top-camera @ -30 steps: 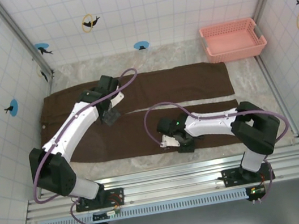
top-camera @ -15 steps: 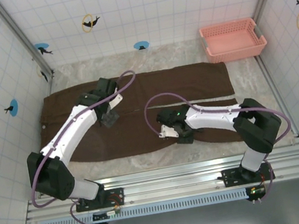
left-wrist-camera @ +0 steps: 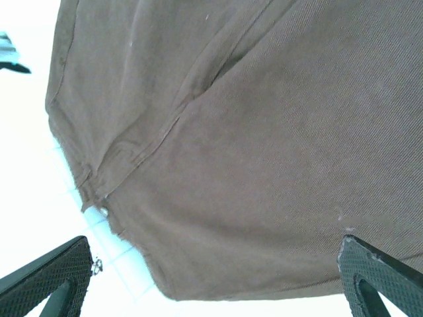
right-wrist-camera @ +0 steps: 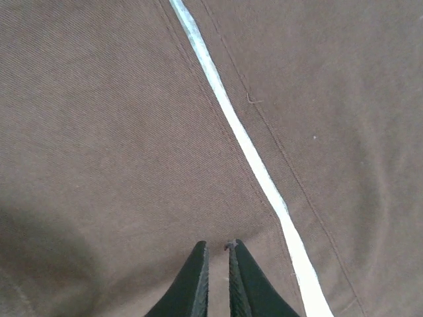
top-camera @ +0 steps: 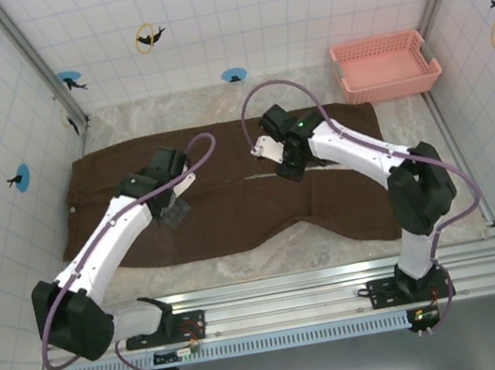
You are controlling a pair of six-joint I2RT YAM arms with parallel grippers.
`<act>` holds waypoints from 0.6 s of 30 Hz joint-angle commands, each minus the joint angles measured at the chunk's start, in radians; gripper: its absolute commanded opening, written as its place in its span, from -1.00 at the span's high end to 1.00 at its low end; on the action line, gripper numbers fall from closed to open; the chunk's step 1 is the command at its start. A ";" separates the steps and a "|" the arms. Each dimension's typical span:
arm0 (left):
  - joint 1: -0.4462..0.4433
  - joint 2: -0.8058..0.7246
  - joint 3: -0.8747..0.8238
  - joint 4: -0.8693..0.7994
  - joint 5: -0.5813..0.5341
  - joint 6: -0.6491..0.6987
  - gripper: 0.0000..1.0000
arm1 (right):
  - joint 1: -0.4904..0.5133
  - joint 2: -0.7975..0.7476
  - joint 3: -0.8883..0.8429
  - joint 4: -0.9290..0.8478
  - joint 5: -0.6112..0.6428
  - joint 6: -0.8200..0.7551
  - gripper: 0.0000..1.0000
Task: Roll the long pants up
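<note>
The long pants (top-camera: 343, 131) lie spread flat across the table, dark brown, with the waist at the left and both legs running right. My right gripper (top-camera: 288, 171) is over the slit between the legs, and its near-shut jaws (right-wrist-camera: 217, 246) are empty. A pale strip of table (right-wrist-camera: 251, 155) shows between the legs. The near leg's front edge (top-camera: 297, 224) bows up toward this gripper. My left gripper (top-camera: 176, 214) hangs wide open above the waist part (left-wrist-camera: 213, 241), holding nothing. The waist button (left-wrist-camera: 104, 211) is in view.
A pink mesh basket (top-camera: 386, 65) stands at the back right corner. Tiled walls close in the left, right and back sides. The metal rail (top-camera: 274, 285) with the arm bases runs along the near edge. Bare marbled table (top-camera: 242, 267) shows in front of the pants.
My right gripper closed at the near leg's front edge, then travelled away from me to the slit between the legs, pulling that edge up into a curve. The left gripper drifted slightly nearer and left.
</note>
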 commanded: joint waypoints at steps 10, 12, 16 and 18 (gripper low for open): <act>-0.009 0.137 0.095 -0.036 -0.137 -0.082 -0.95 | 0.167 -0.186 -0.332 0.066 0.020 0.059 -0.33; -0.007 0.173 0.117 -0.042 -0.140 -0.082 -0.95 | 0.168 -0.214 -0.340 0.060 -0.002 0.069 -0.36; -0.006 0.166 0.103 -0.001 -0.100 -0.077 -0.95 | 0.185 -0.214 -0.338 0.027 0.008 0.074 -0.37; -0.004 0.159 0.094 0.012 -0.084 -0.081 -0.95 | 0.191 -0.216 -0.349 0.027 0.012 0.077 -0.37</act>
